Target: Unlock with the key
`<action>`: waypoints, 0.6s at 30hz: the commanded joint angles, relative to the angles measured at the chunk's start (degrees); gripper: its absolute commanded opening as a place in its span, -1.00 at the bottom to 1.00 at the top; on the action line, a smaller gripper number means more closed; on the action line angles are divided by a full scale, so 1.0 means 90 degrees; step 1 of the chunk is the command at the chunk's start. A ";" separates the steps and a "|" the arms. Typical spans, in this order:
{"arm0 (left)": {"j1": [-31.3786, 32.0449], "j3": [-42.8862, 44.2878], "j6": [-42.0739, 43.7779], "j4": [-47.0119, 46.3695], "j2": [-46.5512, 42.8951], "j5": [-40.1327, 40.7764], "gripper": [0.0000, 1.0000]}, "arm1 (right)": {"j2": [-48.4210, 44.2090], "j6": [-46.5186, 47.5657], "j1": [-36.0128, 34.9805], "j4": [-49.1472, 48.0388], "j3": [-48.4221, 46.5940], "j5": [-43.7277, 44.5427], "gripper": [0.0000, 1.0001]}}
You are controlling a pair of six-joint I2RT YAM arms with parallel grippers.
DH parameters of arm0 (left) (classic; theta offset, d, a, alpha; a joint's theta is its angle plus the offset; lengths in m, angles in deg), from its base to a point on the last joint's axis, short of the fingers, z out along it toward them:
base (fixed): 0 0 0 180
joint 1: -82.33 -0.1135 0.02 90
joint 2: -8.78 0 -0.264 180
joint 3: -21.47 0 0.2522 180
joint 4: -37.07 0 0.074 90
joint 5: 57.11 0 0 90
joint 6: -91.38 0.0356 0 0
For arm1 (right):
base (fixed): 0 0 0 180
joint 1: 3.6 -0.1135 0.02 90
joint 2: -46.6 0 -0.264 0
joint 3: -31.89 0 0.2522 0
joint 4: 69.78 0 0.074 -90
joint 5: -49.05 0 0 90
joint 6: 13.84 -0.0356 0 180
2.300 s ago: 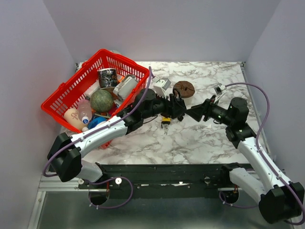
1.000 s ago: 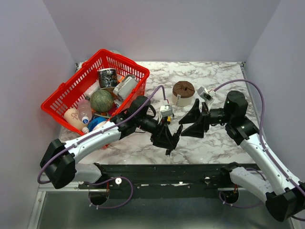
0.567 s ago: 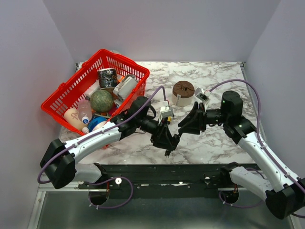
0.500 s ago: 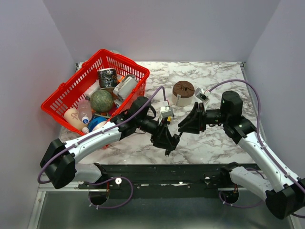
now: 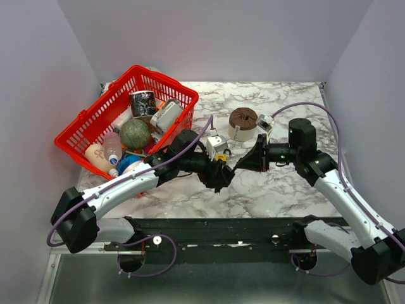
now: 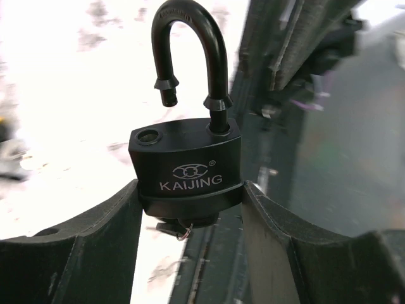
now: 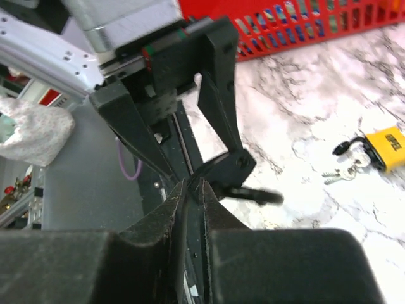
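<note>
Jaws of the left gripper [image 5: 219, 171] are clamped on the body of a black padlock [image 6: 187, 161], one finger on each side, holding it above the tabletop [image 5: 278, 190] at the middle of the top view. Its shackle [image 6: 190, 50] stands with one leg out of its hole. The key [image 6: 172, 227] hangs from the padlock's underside, low and centre in the left wrist view, apparently seated in the keyhole, with its ring [image 6: 183, 234] dangling beside it.

Jaws of the right gripper [image 7: 190, 185] are drawn in to a thin slit up beside the shackle.

The key looks tiny, light and stiff, with smooth metal that gives little purchase. The flat black head is likely the place to hold it, pads on its two faces. The ring would swing and slip. Twisting off the blade's axis could bend it or pull it out.
</note>
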 commanded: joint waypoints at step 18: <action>0.0444 0.0161 0.0604 0.0037 -0.0473 0.1292 -1.00 | 0.0099 -0.0345 -0.0032 0.0132 -0.0207 0.1170 -0.14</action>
